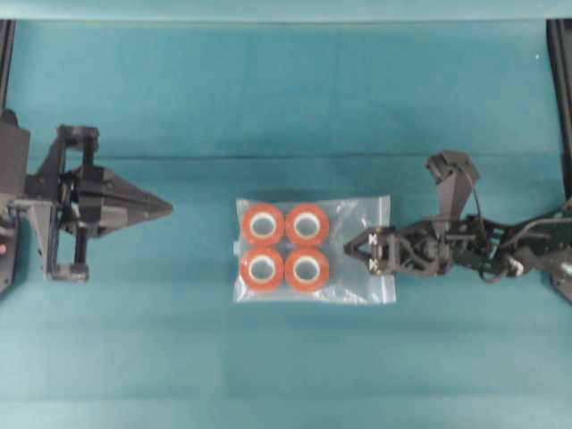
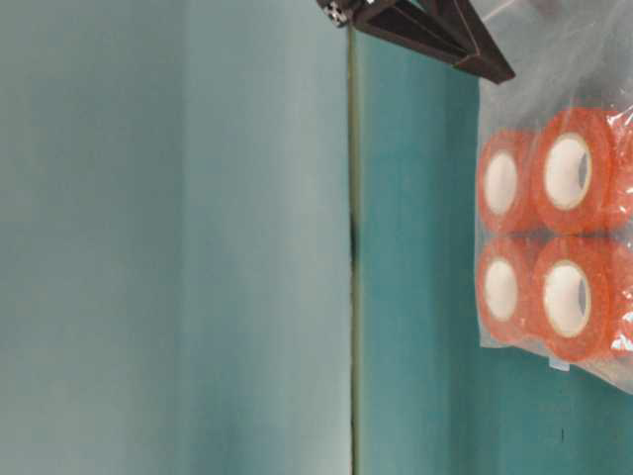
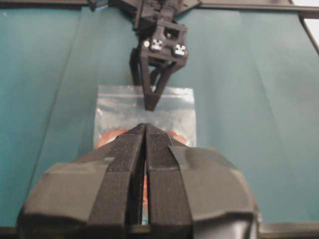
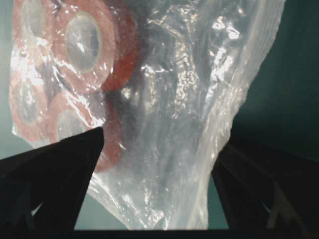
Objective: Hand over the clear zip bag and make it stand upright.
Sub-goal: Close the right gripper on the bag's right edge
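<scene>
Your right gripper [image 1: 356,248] straddles the flat clear zip bag's [image 1: 357,223] edge with jaws spread, while your left gripper [image 1: 166,207] sits closed and empty.

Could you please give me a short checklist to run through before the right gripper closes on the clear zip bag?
1. Right gripper open: ok, fingers spread wide in its wrist view.
2. Clear zip bag between those fingers: ok in the wrist view.
3. Tape rolls clear of the pinch: cannot tell; one roll lies close to a fingertip.
4. Bag flat on the table: ok.
5. Left gripper ready to receive: not ok, shut and apart from the bag.
</scene>
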Robot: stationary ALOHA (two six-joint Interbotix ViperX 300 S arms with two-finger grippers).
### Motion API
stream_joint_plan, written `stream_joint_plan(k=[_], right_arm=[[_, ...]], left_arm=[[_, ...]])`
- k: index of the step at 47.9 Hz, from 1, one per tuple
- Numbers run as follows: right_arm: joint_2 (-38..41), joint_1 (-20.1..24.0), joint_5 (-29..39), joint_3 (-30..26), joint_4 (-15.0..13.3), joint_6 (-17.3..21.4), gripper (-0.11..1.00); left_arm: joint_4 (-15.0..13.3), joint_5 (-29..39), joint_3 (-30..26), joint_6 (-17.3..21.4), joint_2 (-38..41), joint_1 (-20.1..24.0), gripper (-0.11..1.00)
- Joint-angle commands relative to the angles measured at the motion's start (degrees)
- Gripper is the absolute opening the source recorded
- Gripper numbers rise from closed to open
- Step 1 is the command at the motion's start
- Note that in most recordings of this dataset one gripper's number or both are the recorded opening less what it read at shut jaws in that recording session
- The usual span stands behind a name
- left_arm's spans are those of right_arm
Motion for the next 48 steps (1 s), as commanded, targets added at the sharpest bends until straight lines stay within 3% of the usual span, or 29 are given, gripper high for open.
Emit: stream_joint_plan(k=[1, 10, 15, 20, 27, 32, 41, 48], right_arm=[[0.9, 0.4, -0.3, -0.9, -0.2, 0.6, 0.94], [0.8, 0.4, -0.3, -0.8, 0.4, 1.0, 0.92], [0.9, -0.1, 0.4, -0.8, 1.6, 2.2, 0.85], [0.9, -0.9, 0.8, -0.7, 1.9, 2.5, 0.62], [0.7, -1.9, 0.9, -0.9, 1.9, 2.5, 0.18], [0.6, -2.5, 0.9, -1.1, 1.8, 1.9, 0.01], [-1.8, -3.1, 2.5, -1.4, 0.9, -0.1, 0.0], [-6.0, -3.2, 8.1, -3.1, -1.1, -4.0, 0.0]], left_arm=[[0.1, -0.4, -1.1, 0.0, -0.2, 0.0, -0.01], [0.0, -0.4, -1.1, 0.0, -0.2, 0.0, -0.01], [0.1, -0.4, -1.1, 0.0, -0.2, 0.0, -0.01], [0.0, -0.4, -1.1, 0.0, -0.1, 0.0, -0.01], [0.0, -0.4, -1.1, -0.1, -0.1, 0.2, -0.01], [0.0, -0.1, -1.1, -0.2, -0.1, 0.4, -0.01], [0.0, 1.7, -1.0, -0.2, -0.4, 0.4, -0.01], [0.1, 4.1, -1.1, -0.2, -0.6, 0.4, -0.01]])
